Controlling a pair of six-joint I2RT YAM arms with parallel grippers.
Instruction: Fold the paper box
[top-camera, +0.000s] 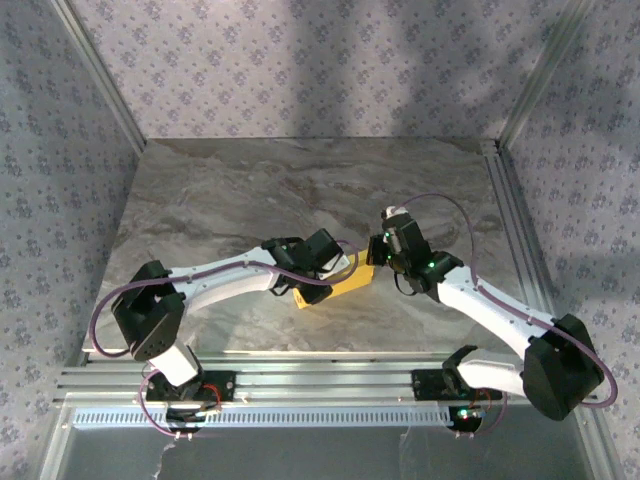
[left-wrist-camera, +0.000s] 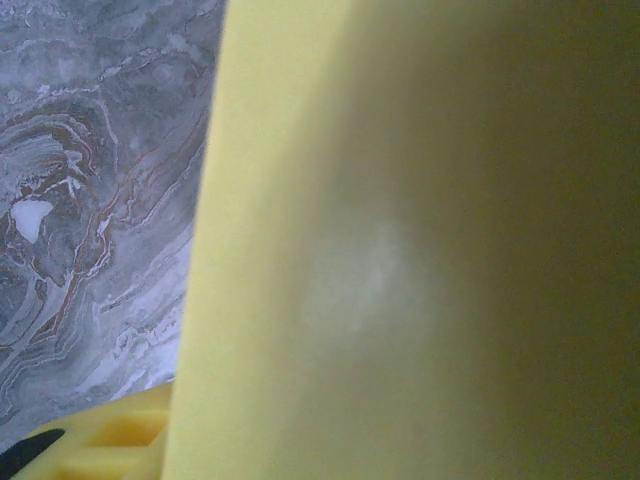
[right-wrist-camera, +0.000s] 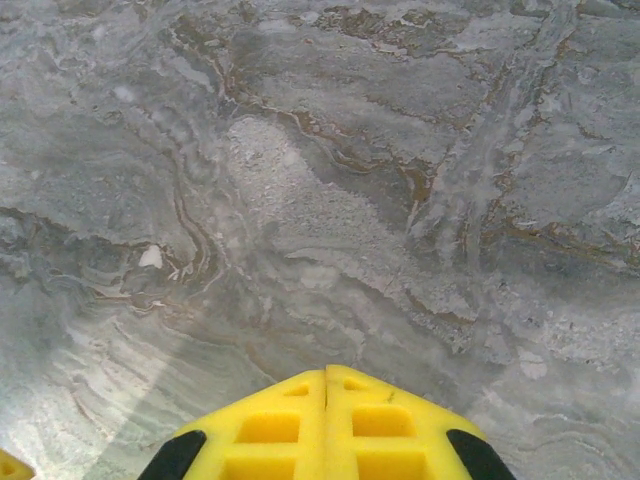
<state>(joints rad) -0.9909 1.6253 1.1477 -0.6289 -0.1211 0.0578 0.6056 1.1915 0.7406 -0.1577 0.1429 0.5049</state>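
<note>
The paper box (top-camera: 338, 288) lies on the table's near middle, between the two grippers, as a small yellow rectangular block set at a slant, its left end nearer the arm bases. The left gripper (top-camera: 338, 262) stands over the box's upper edge. In the left wrist view the box (left-wrist-camera: 400, 250) is a broad, blurred yellow sheet with a pale patch, pressed close to the lens, and one yellow finger (left-wrist-camera: 105, 440) shows at the lower left. Whether this gripper grasps the box cannot be told. The right gripper (top-camera: 380, 252) sits just beside the box's right end. In the right wrist view its fingers (right-wrist-camera: 270, 430) are pressed flat together with nothing between them.

The table (top-camera: 250, 190) is grey marble-patterned, veined in brown and white (right-wrist-camera: 320, 180). Wallpaper (top-camera: 300, 60) with a small floral print closes three sides, and metal rails (top-camera: 300, 385) run along the near edge. The box's flaps and slots are hidden
</note>
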